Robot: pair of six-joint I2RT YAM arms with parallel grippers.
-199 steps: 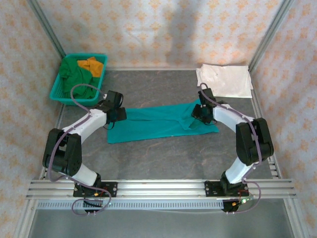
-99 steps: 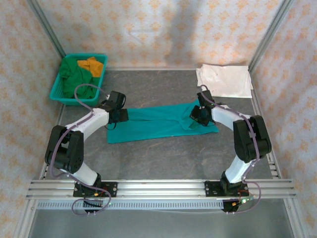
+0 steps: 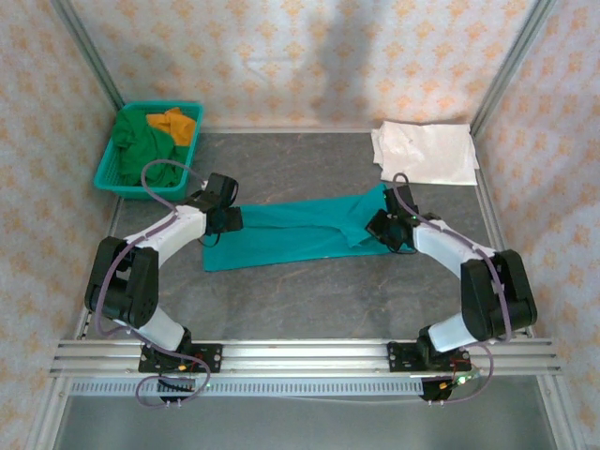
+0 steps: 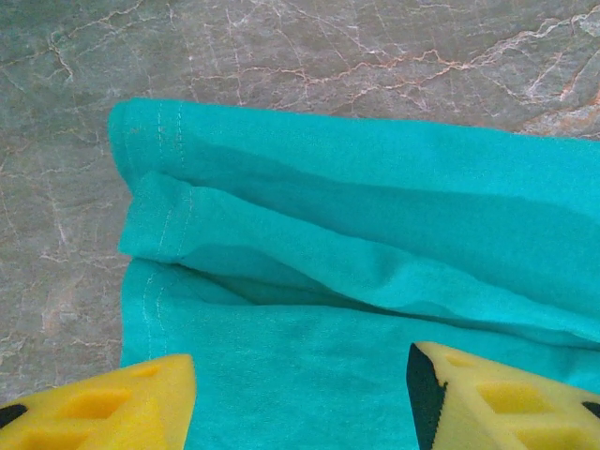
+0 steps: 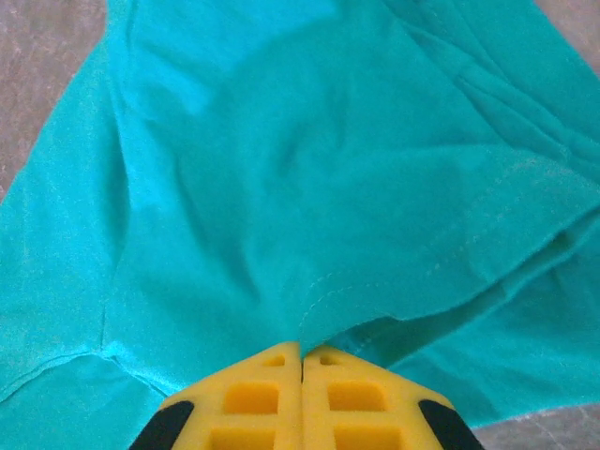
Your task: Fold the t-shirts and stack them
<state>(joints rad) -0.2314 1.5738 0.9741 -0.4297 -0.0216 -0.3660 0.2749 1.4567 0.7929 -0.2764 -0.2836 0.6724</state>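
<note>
The teal t-shirt (image 3: 300,230) lies folded into a long band across the middle of the table. My left gripper (image 3: 228,217) hangs open over its left end, yellow fingers (image 4: 122,408) spread above the layered hem (image 4: 309,281). At the shirt's right end, my right gripper (image 3: 382,228) is shut on a stitched edge of the teal cloth (image 5: 309,309), which rises from between the pads. A plain white t-shirt (image 3: 425,152) lies folded at the back right. Dark green (image 3: 141,141) and orange (image 3: 173,122) shirts sit bunched in the basket.
A teal plastic basket (image 3: 111,174) stands at the back left corner. Grey marbled tabletop (image 3: 309,300) shows in front of the teal shirt. Metal frame posts and patterned walls close in the sides and back.
The right arm has swung outward to the right, its gripper drawing the shirt's right end slightly forward. The left gripper has crept a little right and holds over the shirt's left end.
</note>
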